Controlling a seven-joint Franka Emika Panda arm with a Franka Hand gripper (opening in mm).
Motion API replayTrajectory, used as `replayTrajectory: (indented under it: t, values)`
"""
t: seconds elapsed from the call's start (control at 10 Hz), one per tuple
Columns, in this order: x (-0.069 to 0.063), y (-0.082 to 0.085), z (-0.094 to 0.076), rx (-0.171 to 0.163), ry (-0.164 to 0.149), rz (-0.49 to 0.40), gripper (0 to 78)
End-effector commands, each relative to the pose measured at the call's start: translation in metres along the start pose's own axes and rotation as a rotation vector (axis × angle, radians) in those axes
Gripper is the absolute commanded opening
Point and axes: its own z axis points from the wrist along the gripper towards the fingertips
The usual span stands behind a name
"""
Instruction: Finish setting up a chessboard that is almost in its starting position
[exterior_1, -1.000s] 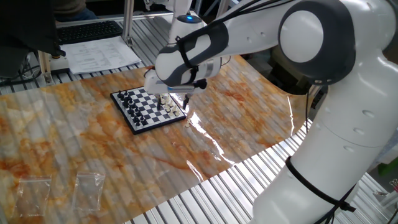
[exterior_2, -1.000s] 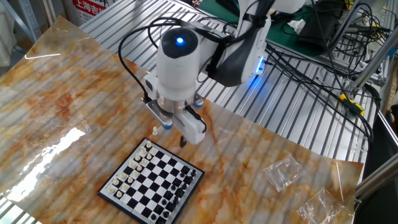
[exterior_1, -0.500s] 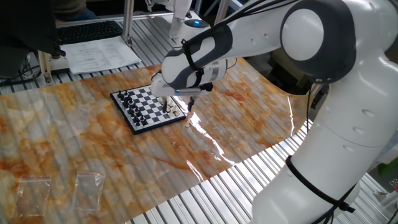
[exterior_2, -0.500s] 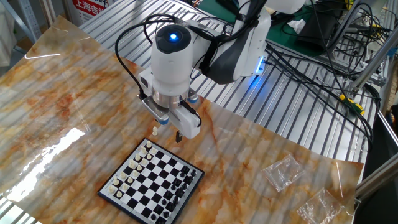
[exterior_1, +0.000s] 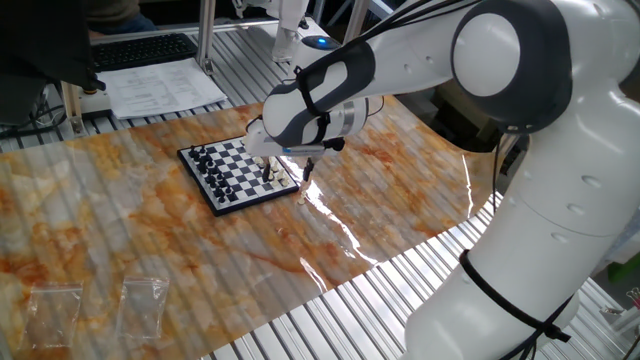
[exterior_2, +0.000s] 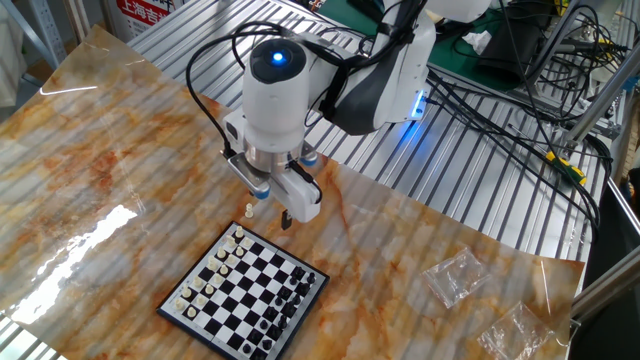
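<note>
While my jaws (exterior_2: 274, 213) hang parted and apparently empty, the stray cream piece (exterior_2: 248, 209) stands off the chessboard (exterior_2: 243, 292), just beside them.

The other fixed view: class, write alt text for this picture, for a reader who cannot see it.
A white robot arm's gripper hangs just beyond the far corner of a small chessboard on a marbled orange table sheet, beside one cream piece standing off the board. Two clear plastic bags lie to the right.

A robotics lab: slatted aluminium table (exterior_2: 520, 215), loose cables (exterior_2: 520, 110), keyboard (exterior_1: 140, 48), printed sheets (exterior_1: 165, 85).
</note>
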Motion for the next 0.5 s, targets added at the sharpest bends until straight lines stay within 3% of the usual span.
replayTrajectory:
  t: [0.1, 0.2, 0.5]
  values:
    - [-0.0008, 0.0001, -0.0011, 0.005, -0.021, 0.035, 77.5]
    - [-0.0008, 0.0001, -0.0011, 0.01, -0.012, 0.063, 77.5]
    - [0.0029, -0.0074, -0.009, 0.007, -0.009, 0.034, 77.5]
